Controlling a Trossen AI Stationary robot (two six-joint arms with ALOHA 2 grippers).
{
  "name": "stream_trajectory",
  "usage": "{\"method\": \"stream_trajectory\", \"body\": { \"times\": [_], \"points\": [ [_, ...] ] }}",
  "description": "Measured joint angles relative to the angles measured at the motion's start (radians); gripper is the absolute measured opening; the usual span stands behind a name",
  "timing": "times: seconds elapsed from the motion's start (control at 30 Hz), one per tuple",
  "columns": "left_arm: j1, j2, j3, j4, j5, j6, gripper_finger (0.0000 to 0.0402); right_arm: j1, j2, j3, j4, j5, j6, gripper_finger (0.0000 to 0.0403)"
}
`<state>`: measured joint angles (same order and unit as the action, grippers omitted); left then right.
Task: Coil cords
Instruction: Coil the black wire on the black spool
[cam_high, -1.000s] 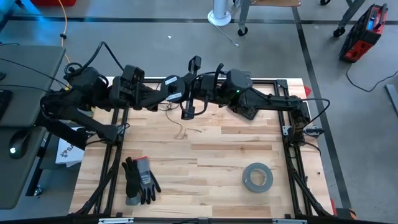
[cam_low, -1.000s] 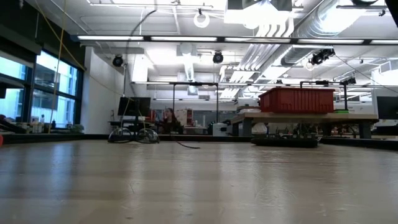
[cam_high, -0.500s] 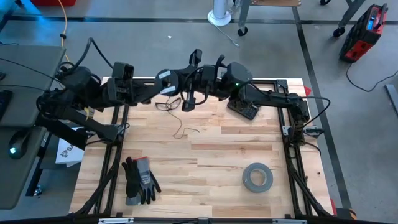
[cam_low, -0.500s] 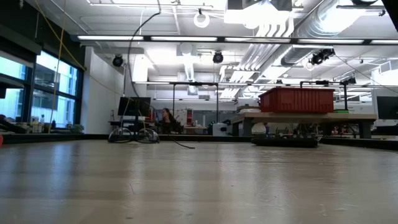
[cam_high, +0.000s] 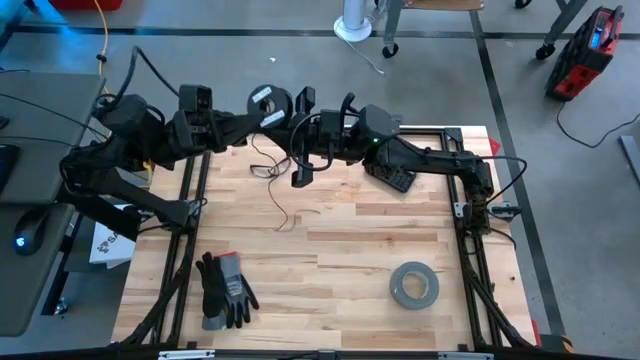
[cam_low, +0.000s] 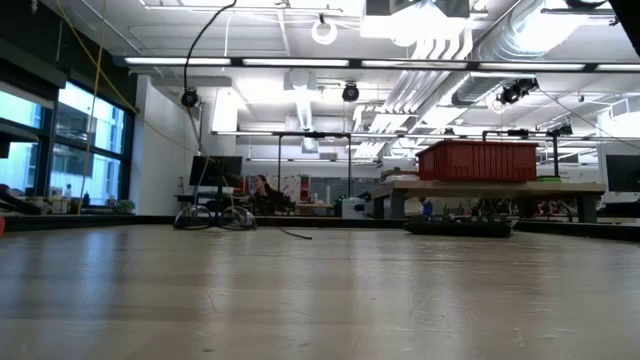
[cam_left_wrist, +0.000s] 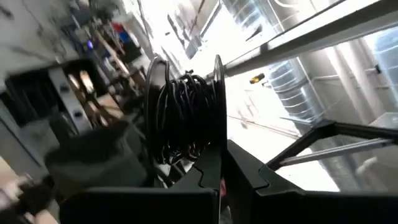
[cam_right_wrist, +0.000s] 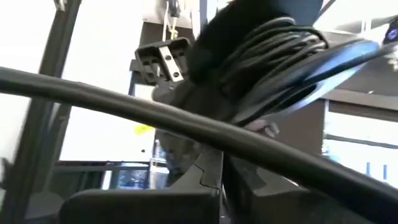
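Black spool (cam_high: 268, 99) pinched in left gripper (cam_high: 262, 115), raised at table's (cam_high: 380, 240) far edge. Thin cord (cam_high: 272, 178) trails down onto wood. Right gripper (cam_high: 303, 165) fully closed beside it (held thing unclear).

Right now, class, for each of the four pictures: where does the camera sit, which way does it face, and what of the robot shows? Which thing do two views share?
High view: above the table, looking straight down; both arms show, left gripper shut on the spool, right gripper shut beside it.
Low view: at table-top height, facing level into the room; no arm shows.
Left wrist view: on the left wrist, facing past its fingers at the spool.
Right wrist view: on the right wrist; its fingers show.
Shared: both wrist views show the spool wound with cord.
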<state>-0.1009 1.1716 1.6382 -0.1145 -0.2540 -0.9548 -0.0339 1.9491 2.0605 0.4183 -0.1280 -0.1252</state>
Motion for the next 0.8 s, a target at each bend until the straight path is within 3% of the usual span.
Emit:
{"method": "stream_trajectory", "body": {
  "times": [0.27,0.5,0.8],
  "points": [
    [0.012,-0.029,0.000,-0.035,-0.070,0.084,0.0000,0.003,0.000,0.000,-0.001,-0.053,0.016,0.0000],
    [0.004,-0.032,0.000,-0.081,-0.065,0.010,0.0000,-0.007,0.000,0.000,0.003,-0.047,0.015,0.0000],
    [-0.004,-0.059,0.000,-0.143,-0.109,0.025,0.0000,-0.006,0.000,0.000,-0.020,-0.045,-0.014,0.0000]
  ]
}}
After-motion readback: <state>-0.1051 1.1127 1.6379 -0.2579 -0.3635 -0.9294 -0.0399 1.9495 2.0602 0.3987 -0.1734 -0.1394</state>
